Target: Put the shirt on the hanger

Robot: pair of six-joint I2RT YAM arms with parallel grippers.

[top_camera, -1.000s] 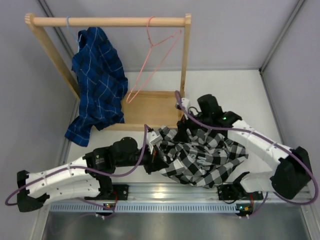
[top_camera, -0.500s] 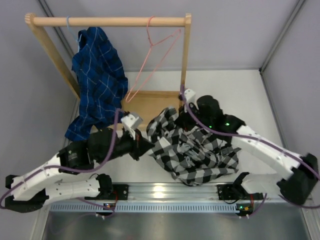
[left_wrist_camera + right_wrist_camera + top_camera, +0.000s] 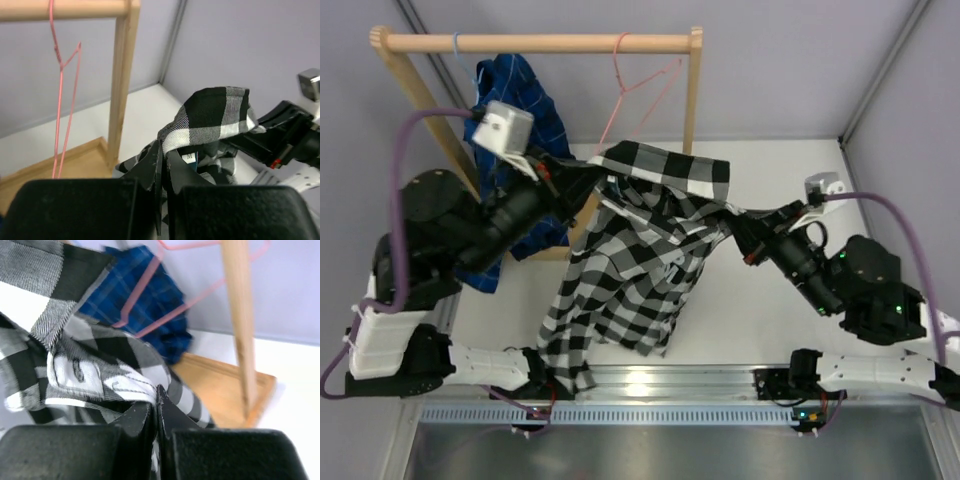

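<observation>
The black-and-white checked shirt (image 3: 640, 240) hangs spread in the air between both arms, its tail reaching down to the table's front. My left gripper (image 3: 582, 178) is shut on its collar edge (image 3: 210, 117) at the left. My right gripper (image 3: 738, 222) is shut on the shirt's right shoulder edge (image 3: 125, 385). The pink wire hanger (image 3: 630, 110) hangs from the wooden rail just behind the shirt, and it also shows as the hanger (image 3: 62, 100) and as the hanger (image 3: 165, 295), apart from the fabric.
A wooden clothes rack (image 3: 692, 100) stands at the back on a wooden base (image 3: 225, 385). A dark blue grid shirt (image 3: 525, 105) hangs on its left side, behind my left arm. Grey walls close in on both sides.
Both arms have lifted the shirt off the table and pulled it apart, toward the rack. The right gripper has closed on the fabric. The left arm has risen high at the left.
</observation>
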